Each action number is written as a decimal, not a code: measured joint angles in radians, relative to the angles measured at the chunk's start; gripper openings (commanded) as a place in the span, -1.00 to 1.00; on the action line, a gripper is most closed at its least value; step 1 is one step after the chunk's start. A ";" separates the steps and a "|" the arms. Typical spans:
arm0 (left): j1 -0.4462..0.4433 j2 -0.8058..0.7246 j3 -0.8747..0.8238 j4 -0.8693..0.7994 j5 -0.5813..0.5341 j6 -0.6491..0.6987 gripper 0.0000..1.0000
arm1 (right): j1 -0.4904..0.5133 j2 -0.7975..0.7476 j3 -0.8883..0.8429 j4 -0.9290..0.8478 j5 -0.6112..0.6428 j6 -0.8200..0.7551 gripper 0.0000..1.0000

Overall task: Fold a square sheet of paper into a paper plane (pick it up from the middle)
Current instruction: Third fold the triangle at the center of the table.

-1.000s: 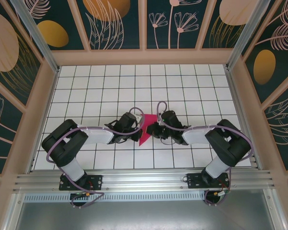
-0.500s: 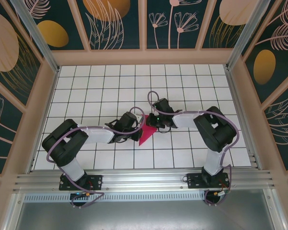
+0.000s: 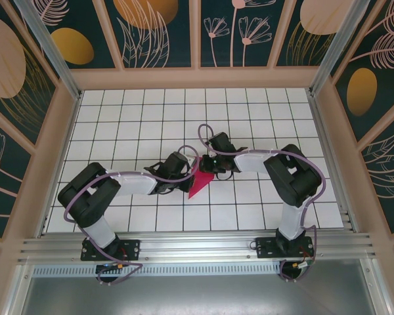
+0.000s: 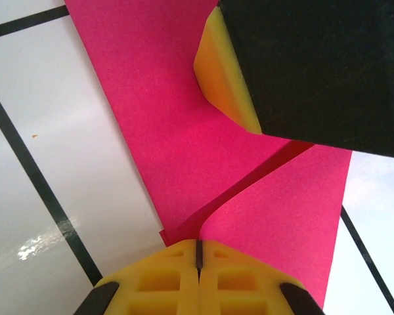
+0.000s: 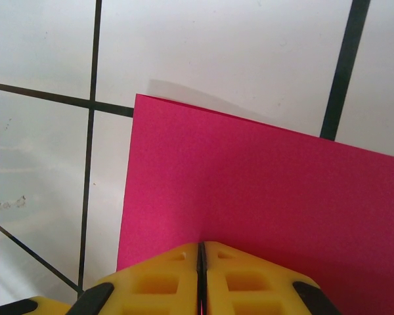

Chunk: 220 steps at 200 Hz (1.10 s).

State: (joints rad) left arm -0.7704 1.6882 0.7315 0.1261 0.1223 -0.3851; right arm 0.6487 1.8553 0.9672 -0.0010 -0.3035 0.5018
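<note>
Left gripper (image 4: 197,246) is closed on the creased magenta paper sheet (image 4: 184,144), which extends directly ahead of it; right gripper (image 5: 200,248), opposite, is slightly open at the sheet's other edge.

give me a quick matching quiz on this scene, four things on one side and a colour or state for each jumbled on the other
Things:
1. left hand
2. right hand
3. sheet of paper
4. table

Colour or state:
a. white tiles with dark grid lines
b. slightly open at the paper's right side, seen from above
c. magenta-pink, partly folded
d. shut on the paper's left side, seen from above

Pairs: 1-d, 2-b, 3-c, 4-a
</note>
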 measured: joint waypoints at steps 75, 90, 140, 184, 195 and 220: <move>0.000 -0.003 0.000 -0.003 -0.001 0.003 -1.00 | 0.000 0.001 0.001 0.000 0.000 -0.007 -0.75; 0.000 -0.005 0.000 -0.004 -0.004 0.008 -1.00 | 0.000 0.001 0.001 0.000 0.000 -0.007 -0.75; 0.000 -0.006 0.000 -0.007 -0.011 0.016 -1.00 | 0.000 0.001 0.001 0.000 -0.001 -0.007 -0.75; 0.000 -0.004 0.000 -0.006 0.001 0.018 -1.00 | 0.000 0.002 0.001 0.000 -0.001 -0.007 -0.75; 0.000 -0.004 0.000 -0.006 0.002 0.019 -1.00 | 0.000 0.003 0.001 0.001 -0.002 -0.007 -0.75; 0.000 -0.002 0.000 -0.006 0.002 0.023 -1.00 | 0.000 0.003 0.001 0.001 -0.005 -0.007 -0.75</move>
State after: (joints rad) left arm -0.7704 1.6863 0.7319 0.1204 0.1242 -0.3626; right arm 0.6487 1.8580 0.9680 0.0002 -0.3080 0.4950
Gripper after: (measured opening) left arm 0.068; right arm 0.125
